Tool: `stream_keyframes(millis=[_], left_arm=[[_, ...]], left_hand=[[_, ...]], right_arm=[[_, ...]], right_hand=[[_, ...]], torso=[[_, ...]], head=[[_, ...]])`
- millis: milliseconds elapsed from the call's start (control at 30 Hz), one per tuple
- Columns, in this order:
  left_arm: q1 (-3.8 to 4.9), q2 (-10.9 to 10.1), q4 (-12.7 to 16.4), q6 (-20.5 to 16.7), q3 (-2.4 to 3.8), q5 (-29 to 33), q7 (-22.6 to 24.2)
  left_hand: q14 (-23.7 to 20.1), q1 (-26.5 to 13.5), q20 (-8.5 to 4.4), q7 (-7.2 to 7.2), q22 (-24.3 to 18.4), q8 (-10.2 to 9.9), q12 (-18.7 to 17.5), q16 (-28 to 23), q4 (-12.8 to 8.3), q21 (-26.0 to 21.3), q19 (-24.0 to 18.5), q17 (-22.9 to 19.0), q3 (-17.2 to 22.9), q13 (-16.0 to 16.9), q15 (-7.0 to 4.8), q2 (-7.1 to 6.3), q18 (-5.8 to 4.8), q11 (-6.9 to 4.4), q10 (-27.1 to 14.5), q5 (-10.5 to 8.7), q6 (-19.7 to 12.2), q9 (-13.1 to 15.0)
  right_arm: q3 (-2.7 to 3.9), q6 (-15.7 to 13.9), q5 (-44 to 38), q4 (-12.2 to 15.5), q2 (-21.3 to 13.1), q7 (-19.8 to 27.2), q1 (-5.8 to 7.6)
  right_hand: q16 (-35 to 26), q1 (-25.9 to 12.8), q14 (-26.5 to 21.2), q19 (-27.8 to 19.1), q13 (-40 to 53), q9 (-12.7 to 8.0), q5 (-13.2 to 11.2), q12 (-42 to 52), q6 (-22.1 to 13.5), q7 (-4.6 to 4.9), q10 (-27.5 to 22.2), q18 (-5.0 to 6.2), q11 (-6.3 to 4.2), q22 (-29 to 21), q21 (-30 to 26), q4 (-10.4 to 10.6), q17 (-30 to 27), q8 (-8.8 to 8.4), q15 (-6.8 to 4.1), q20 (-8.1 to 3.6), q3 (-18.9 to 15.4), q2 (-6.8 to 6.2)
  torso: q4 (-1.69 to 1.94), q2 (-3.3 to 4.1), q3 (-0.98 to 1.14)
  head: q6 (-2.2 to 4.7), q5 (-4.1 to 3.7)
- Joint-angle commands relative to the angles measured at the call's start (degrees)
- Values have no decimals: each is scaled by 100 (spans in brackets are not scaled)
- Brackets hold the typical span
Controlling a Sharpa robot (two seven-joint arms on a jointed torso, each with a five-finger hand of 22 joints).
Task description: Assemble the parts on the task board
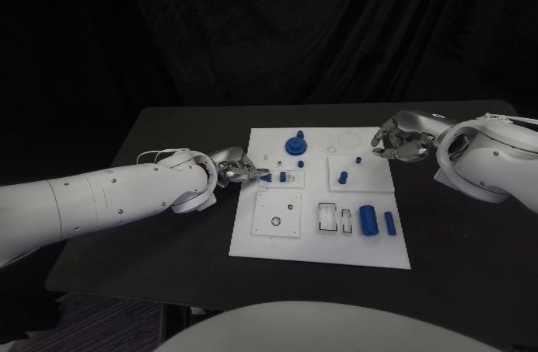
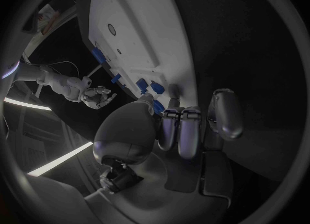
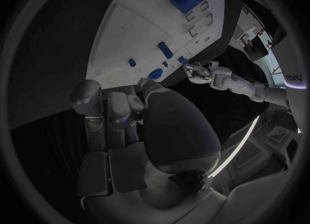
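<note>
The white task board (image 1: 321, 243) lies in the middle of the black table. My left hand (image 1: 239, 171) hovers at the board's left edge with its fingers curled, and its empty fingertips (image 2: 169, 115) are above a small blue part (image 2: 157, 106) on a raised white block (image 1: 286, 178). My right hand (image 1: 400, 144) sits at the board's far right corner, fingers curled in with nothing in them. A blue gear stack (image 1: 295, 144) stands near the far edge. Blue pegs (image 1: 343, 178) stand in the right block. Blue cylinders (image 1: 367, 219) lie near the front right.
A square plate with a round hole (image 1: 278, 214) sits on the board's front left. Bare black table (image 1: 168, 243) lies in front of my left arm and also beyond the board.
</note>
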Motion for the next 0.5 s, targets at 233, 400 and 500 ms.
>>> stream_keyframes(millis=[233, 400, 500], left_arm=[[-30, 89, -102, 324, -31, 15, 119], [-31, 126, -131, 418, -31, 15, 85], [-31, 142, -138, 479, -31, 15, 63]], left_hand=[[604, 1, 51, 53, 858, -150, 20, 37, -13, -94, -79, 1507, -65, 1504, 79, 81, 7, 78, 606, 17, -52, -375], [604, 103, 62, 51, 860, -179, 20, 37, -40, -93, -84, 1507, -57, 1504, 85, 90, 8, 80, 606, 87, 3, -443], [604, 176, 64, 44, 866, -191, 20, 37, -60, -76, -78, 1507, -55, 1504, 83, 73, 6, 76, 606, 134, 46, -482]], right_arm=[[4, 110, -15, -5, 13, -76, -18], [4, 135, -15, -4, 15, -89, -20], [4, 151, -15, -3, 13, -100, -21]], right_hand=[[-23, 16, -22, -27, -14, 9, 40, -16, 27, -1, -23, 76, 27, 583, -45, 4, -16, 19, 21, 29, 31, 32], [-28, 18, -24, -31, -19, 9, 41, -19, 28, -1, -26, 78, 29, 579, -60, 4, -22, 20, 22, 29, 35, 37], [-28, 18, -24, -31, -19, 9, 41, -19, 28, -1, -26, 78, 29, 579, -60, 4, -22, 20, 22, 29, 35, 37]], torso=[[0, 2, 0], [3, 0, 3], [4, 1, 2]], head=[[-1, 11], [-1, 7], [-1, 8]])
